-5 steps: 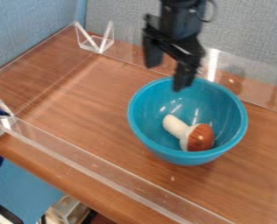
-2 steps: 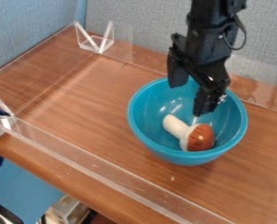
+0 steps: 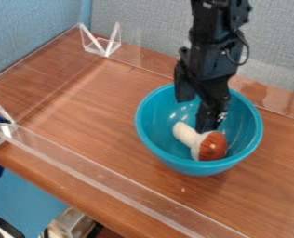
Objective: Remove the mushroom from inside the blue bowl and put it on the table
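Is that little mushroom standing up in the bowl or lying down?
Lying down: the mushroom rests on its side inside the blue bowl, cream stem toward the upper left.

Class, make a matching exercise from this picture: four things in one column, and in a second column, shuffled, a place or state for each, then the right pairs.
Things:
1. mushroom
2. blue bowl
3. pincer
4. table

Places or states:
A. open, pointing down over the bowl
B. lying inside the bowl
C. reddish-brown wood, clear walls at its edges
D. standing on the table

Pairs: 1-B, 2-D, 3-A, 4-C

blue bowl (image 3: 162, 149) on wooden table (image 3: 75, 102)
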Available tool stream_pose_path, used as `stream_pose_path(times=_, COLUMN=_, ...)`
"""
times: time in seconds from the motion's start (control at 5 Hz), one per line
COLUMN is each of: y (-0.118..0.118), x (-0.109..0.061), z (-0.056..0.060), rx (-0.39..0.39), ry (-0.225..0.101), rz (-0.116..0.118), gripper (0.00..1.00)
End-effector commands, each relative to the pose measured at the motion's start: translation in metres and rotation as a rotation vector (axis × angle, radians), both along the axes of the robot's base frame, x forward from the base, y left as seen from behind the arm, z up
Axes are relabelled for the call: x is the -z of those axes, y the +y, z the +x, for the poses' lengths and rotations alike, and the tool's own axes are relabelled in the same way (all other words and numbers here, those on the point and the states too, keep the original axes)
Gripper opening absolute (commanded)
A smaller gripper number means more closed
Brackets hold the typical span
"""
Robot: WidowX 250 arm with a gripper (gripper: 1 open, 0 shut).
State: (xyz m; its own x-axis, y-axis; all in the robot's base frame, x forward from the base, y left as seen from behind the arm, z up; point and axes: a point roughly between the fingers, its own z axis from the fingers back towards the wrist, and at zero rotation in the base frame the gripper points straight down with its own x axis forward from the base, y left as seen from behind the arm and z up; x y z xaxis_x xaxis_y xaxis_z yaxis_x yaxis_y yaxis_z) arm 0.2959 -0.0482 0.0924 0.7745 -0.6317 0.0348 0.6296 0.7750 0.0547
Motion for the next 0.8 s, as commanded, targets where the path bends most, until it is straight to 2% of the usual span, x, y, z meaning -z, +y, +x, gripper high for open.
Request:
stream_pose_path(times=0.0, y=0.005, x=0.007, z=0.001, rx=0.037, ry=-0.005, rz=-0.007, gripper=1.0)
stream_pose_path(times=0.2, y=0.006, x=0.019, z=-0.001, rx=0.07, ry=0.012, rz=-0.007, gripper=1.0)
stream_pose_path(times=0.6, y=0.001, x=0.041, z=0.0, rx=-0.013, ry=0.036, rz=-0.01, gripper=1.0)
